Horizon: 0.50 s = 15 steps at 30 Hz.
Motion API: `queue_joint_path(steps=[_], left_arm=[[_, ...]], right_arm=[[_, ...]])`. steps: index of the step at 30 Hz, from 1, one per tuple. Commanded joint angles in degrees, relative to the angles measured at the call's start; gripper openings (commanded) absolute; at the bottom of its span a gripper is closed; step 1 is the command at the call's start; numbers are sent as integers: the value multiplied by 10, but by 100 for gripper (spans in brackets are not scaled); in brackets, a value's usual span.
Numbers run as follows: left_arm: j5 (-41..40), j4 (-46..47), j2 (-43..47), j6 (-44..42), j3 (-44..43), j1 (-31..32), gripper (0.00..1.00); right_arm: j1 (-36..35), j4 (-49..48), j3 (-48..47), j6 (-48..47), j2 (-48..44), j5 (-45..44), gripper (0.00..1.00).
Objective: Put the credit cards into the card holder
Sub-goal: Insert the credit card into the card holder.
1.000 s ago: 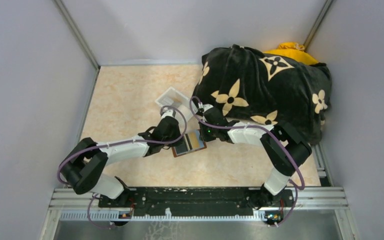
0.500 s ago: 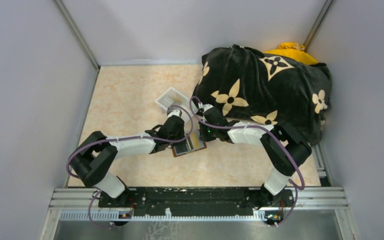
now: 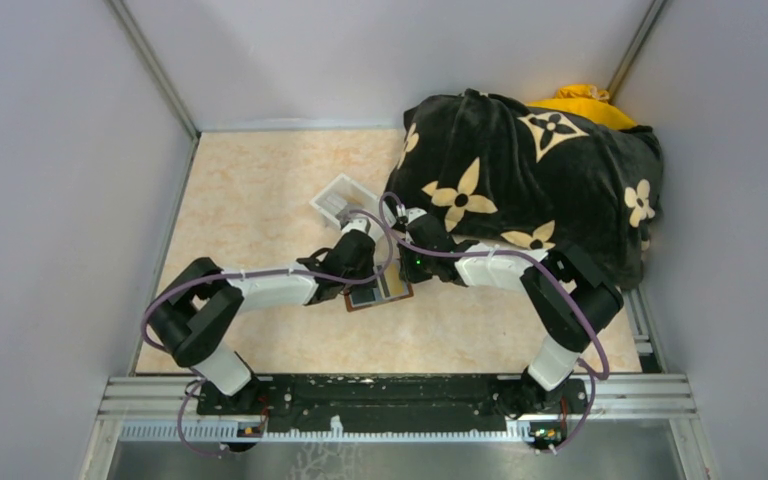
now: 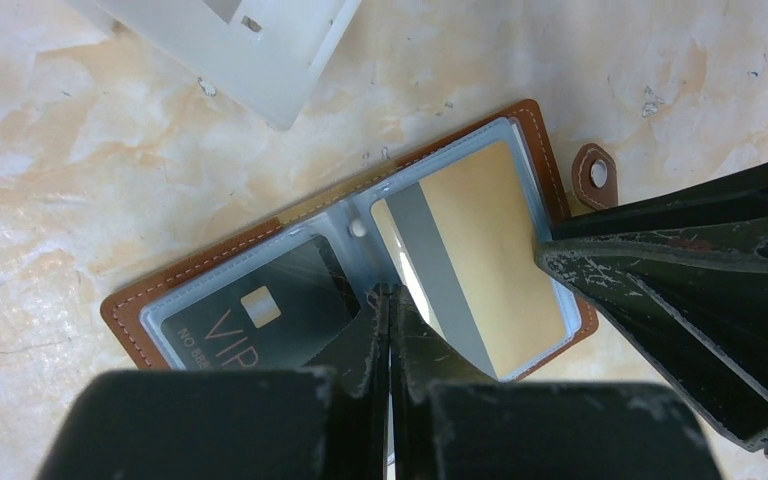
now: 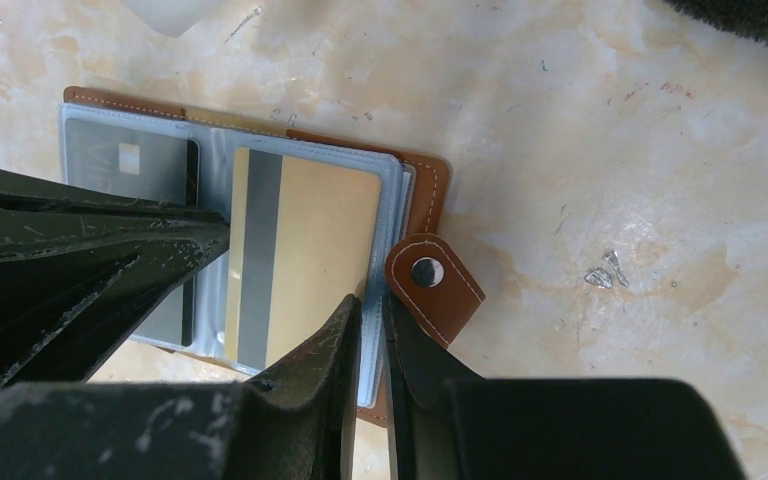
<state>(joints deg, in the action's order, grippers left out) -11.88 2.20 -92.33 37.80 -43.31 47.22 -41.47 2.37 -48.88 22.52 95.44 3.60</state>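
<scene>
The card holder (image 3: 385, 296) is a brown leather wallet lying open on the table, its clear sleeves facing up. A dark card (image 4: 250, 310) marked VIP sits in the left sleeve. A tan card (image 4: 480, 230) with a grey stripe sits in the right sleeve. My left gripper (image 4: 390, 290) is shut with nothing between its fingers, its tip over the wallet's middle fold. My right gripper (image 5: 372, 300) is shut on the card holder's (image 5: 425, 190) right edge, pinching the sleeve edges beside the snap tab (image 5: 430, 280). In the right wrist view the tan card (image 5: 320, 230) lies just left of the fingers.
A clear plastic tray (image 3: 343, 195) stands just beyond the wallet; its corner (image 4: 250, 50) shows in the left wrist view. A black blanket with tan flowers (image 3: 530, 180) covers the back right, over something yellow (image 3: 580, 100). Grey walls close in both sides.
My left arm has shifted slightly right and down, with its shut gripper over the wallet's middle. The right arm and the wallet have stayed put.
</scene>
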Motion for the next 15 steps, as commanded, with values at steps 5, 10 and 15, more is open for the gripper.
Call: queue_joint_path(steps=[5,10,15], left_arm=[[-6,-8,-11,2,-23,9,0],[-35,-28,15,13,-15,9,1],[-46,-24,53,19,-3,9,7]], right_arm=[[-7,13,-22,-10,-3,0,15],[-9,17,-26,-14,-41,7,24],[-23,26,-34,-17,-64,12,30]])
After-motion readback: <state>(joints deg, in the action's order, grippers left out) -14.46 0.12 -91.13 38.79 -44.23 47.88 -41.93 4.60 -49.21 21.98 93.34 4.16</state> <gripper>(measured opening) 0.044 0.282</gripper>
